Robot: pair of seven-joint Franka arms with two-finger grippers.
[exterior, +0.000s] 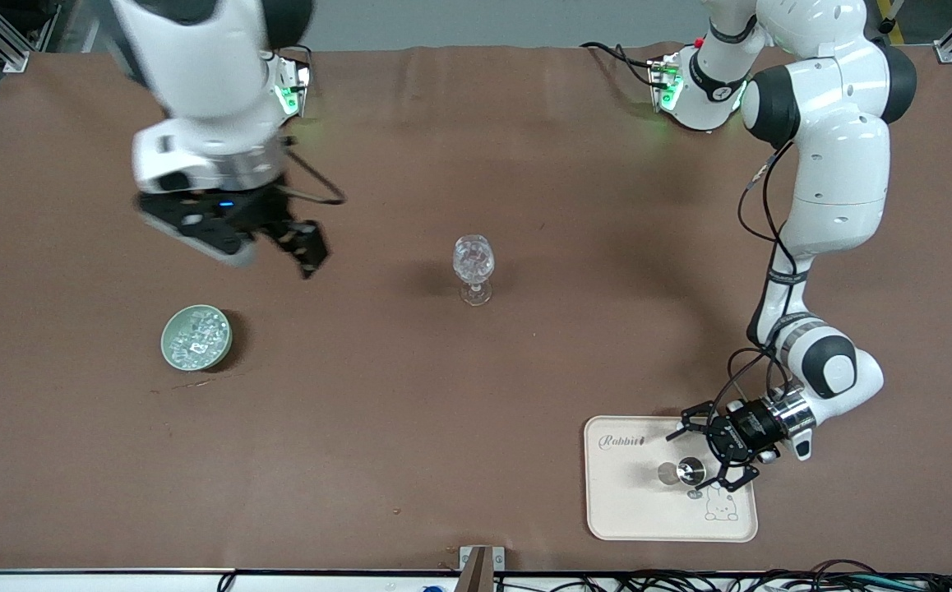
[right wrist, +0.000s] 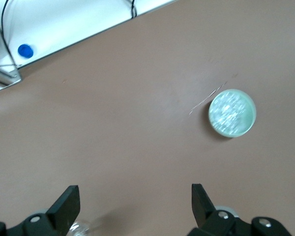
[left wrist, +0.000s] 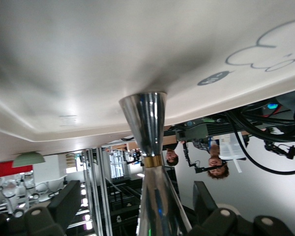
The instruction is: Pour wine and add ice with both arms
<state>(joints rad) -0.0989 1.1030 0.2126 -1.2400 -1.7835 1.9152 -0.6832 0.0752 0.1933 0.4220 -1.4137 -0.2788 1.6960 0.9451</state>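
Observation:
A stemmed glass [exterior: 473,265] stands mid-table with glittering ice in its bowl. More ice [exterior: 196,335] fills a green bowl [exterior: 173,349] toward the right arm's end, also seen as the bowl [right wrist: 232,112] in the right wrist view. My right gripper [exterior: 299,247] hangs open and empty over the table between bowl and glass; in its wrist view the right gripper [right wrist: 133,189] holds nothing. A steel jigger [exterior: 687,471] stands on a cream tray [exterior: 632,510]. My left gripper [exterior: 700,456] is open around it; the jigger [left wrist: 146,118] stands apart from both fingers [left wrist: 65,201]. Wine is out of view.
The tray lies near the table's front edge toward the left arm's end. A metal bracket [exterior: 482,563] sits at the middle of the front edge, with cables [exterior: 772,580] along it. A blue cap [right wrist: 24,50] lies off the table.

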